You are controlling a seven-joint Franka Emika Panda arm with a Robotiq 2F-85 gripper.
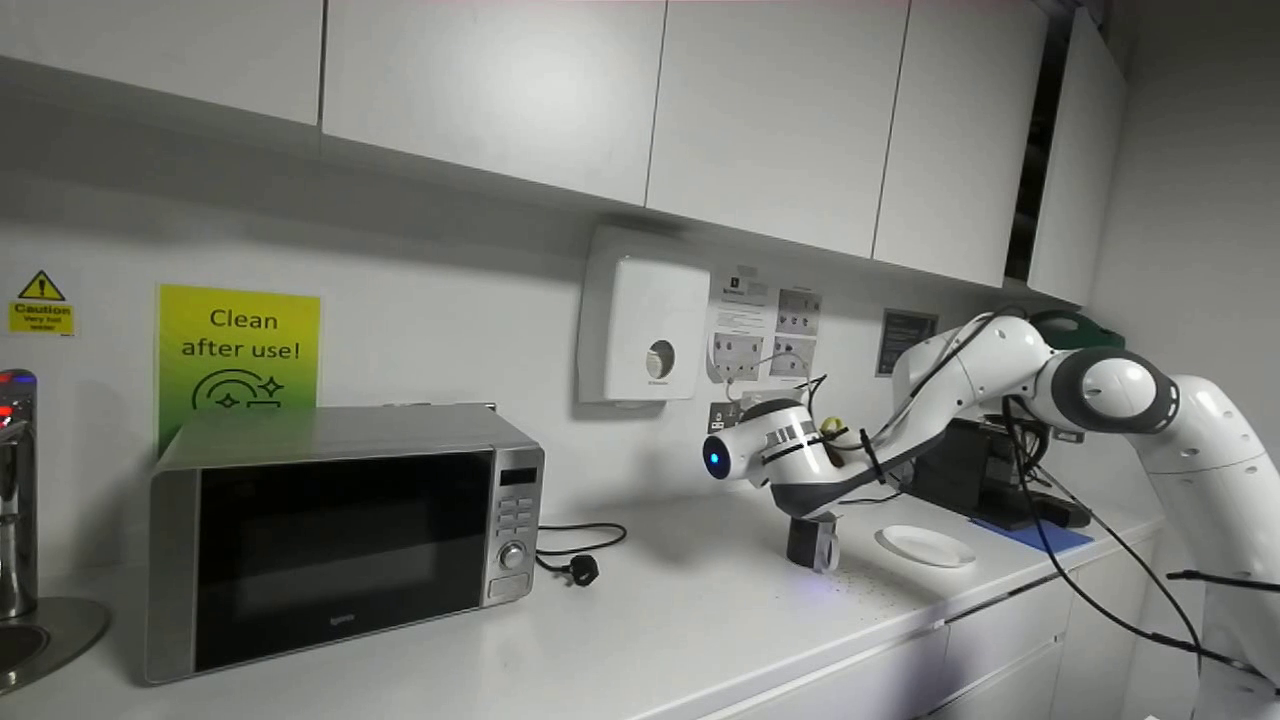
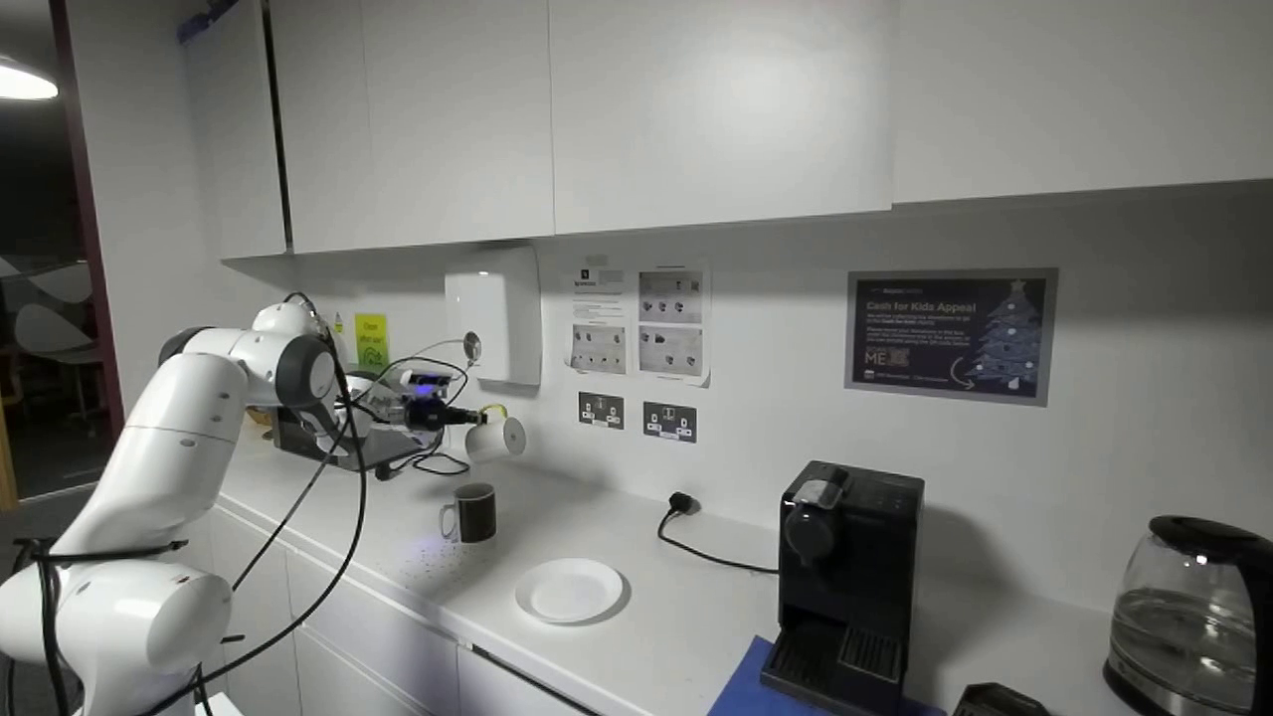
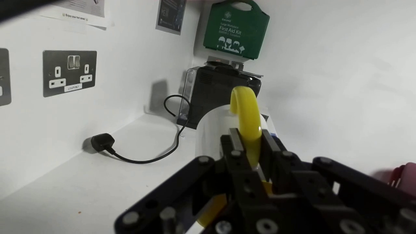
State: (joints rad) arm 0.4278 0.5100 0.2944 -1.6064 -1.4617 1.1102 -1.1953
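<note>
My gripper (image 3: 253, 140) is shut on the yellow handle (image 3: 248, 120) of a white mug (image 3: 211, 131). In an exterior view the white mug (image 2: 487, 440) lies tipped on its side in the air, its round base turned away from the gripper (image 2: 479, 418). Yellow-orange patches, apparently the mug's inside, show below the fingers in the wrist view. Lower down, a dark mug (image 2: 475, 513) stands upright on the counter, its handle toward the front. In an exterior view the wrist hides the gripper; the dark mug (image 1: 803, 543) is under it and only a bit of yellow handle (image 1: 832, 428) shows.
Dark specks (image 2: 438, 567) lie scattered on the counter around the dark mug. Near it are a white plate (image 2: 569, 591), a black coffee machine (image 2: 845, 567) on a blue mat, and a glass kettle (image 2: 1183, 617). A microwave (image 1: 345, 550) and a wall dispenser (image 1: 645, 320) stand beyond.
</note>
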